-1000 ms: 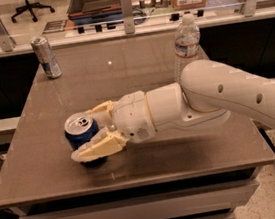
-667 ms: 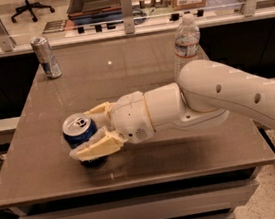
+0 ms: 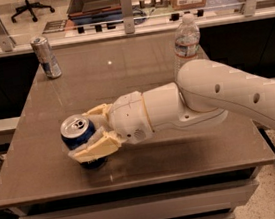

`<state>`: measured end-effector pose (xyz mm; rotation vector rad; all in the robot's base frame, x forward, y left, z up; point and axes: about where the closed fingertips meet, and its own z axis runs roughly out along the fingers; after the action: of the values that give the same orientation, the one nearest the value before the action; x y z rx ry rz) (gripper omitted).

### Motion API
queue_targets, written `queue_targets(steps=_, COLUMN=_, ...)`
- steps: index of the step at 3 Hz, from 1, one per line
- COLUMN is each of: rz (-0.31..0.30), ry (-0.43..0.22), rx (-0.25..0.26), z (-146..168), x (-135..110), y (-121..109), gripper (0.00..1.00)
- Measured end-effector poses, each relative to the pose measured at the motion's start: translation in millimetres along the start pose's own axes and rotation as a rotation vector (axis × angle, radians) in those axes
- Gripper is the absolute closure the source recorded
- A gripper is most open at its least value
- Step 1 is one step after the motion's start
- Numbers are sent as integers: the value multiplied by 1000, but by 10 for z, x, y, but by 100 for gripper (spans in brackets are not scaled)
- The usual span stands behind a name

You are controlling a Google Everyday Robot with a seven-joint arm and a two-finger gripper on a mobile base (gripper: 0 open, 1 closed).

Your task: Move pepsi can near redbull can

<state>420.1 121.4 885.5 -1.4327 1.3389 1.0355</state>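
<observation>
Camera view. Reaching in from the right, low over the table (image 3: 123,78), with a thick white arm (image 3: 235,88). Gripping the pepsi can (image 3: 75,126) at the front-left part of the top, in the gripper (image 3: 80,136). Closed on the can's blue side with cream fingers (image 3: 98,148), one behind and one in front, narrow enough to press on both sides. Showing the silver lid and tab, upright or close to it. Cannot tell whether the base rests on the surface or hangs just above it, only that a dark shadow sits right under it.

Standing at the far left corner, well apart from the held can: the redbull can (image 3: 46,57), upright, silver and blue. Standing at the far right, just behind the arm's bulk: a clear bottle (image 3: 185,42) with a white cap.

Compared with a second ago: shifted a shade to the left, gripper and can together, with a tighter grasp and the same tilt. Hardly any change of place since the later of the two earlier moments. Same places for redbull can and bottle throughout, and the same wide stretch of brown top between the two cans.
</observation>
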Motion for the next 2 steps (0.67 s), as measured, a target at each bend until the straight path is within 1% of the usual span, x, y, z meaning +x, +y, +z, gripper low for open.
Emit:
queue_targets(steps=1, rz=8, ry=8, rx=19, z=13, x=-94, y=-200, gripper=100)
queue_targets(steps=2, rz=49, ry=-9, rx=77, z=50, x=-215, y=-581, gripper=100)
